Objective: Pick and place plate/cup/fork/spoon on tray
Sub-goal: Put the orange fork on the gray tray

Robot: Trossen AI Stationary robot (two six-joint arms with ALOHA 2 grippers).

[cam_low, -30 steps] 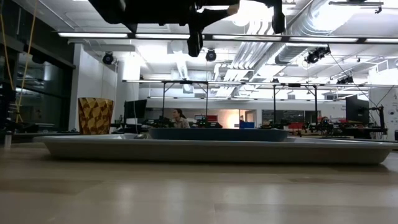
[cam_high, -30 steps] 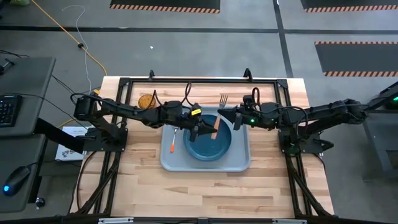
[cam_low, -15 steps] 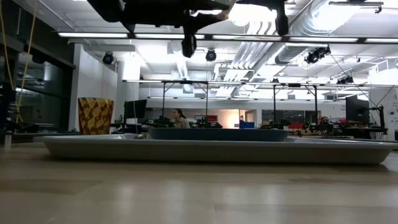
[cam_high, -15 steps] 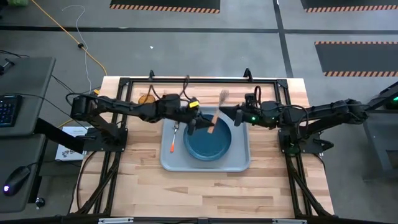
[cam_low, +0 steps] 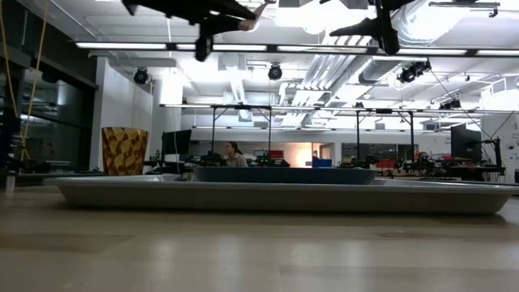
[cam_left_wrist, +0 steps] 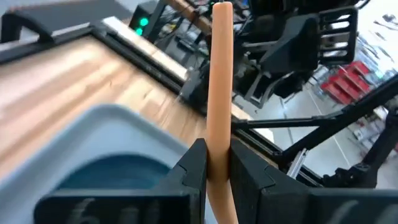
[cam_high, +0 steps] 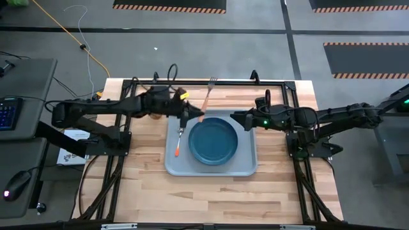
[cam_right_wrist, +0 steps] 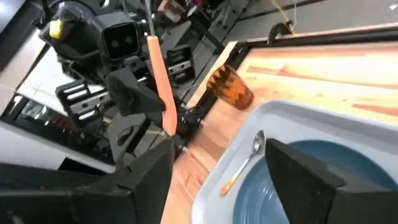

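Note:
My left gripper (cam_high: pixel 193 116) hangs over the tray's far left corner, shut on the fork (cam_high: pixel 207 96). The fork has an orange handle and silver tines that point toward the far edge. My right gripper (cam_high: pixel 234 117) stands open over the tray's far right part, a little right of the fork, with nothing between its fingers. The grey-blue tray (cam_high: pixel 246 167) lies mid-table. The dark blue plate (cam_high: pixel 213 140) rests flat on it, and the spoon (cam_high: pixel 178 142) lies along its left side. The amber cup (cam_right_wrist: pixel 230 87) stands on the wood to the tray's far left. My left gripper pinches the fork's orange handle (cam_left_wrist: pixel 217 134) between its two fingers (cam_left_wrist: pixel 193 168), toward the handle's free end. The fingers come about level from the table's left and lie across the handle. The fork is lifted clear of tray and table, slanting with its tines toward the far edge.
A black frame rail (cam_high: pixel 204 82) runs along the table's far side and down both flanks. Bare wood (cam_high: pixel 211 198) stretches from the tray to the near edge. In the low view a person (cam_low: pixel 233 152) sits far off in the room.
My right gripper has let go of the fork and drawn back a little toward the table's right. My left gripper has carried the fork toward the table's left and far edge, from over the plate to over the tray's far left corner. The fork stays clear of everything.

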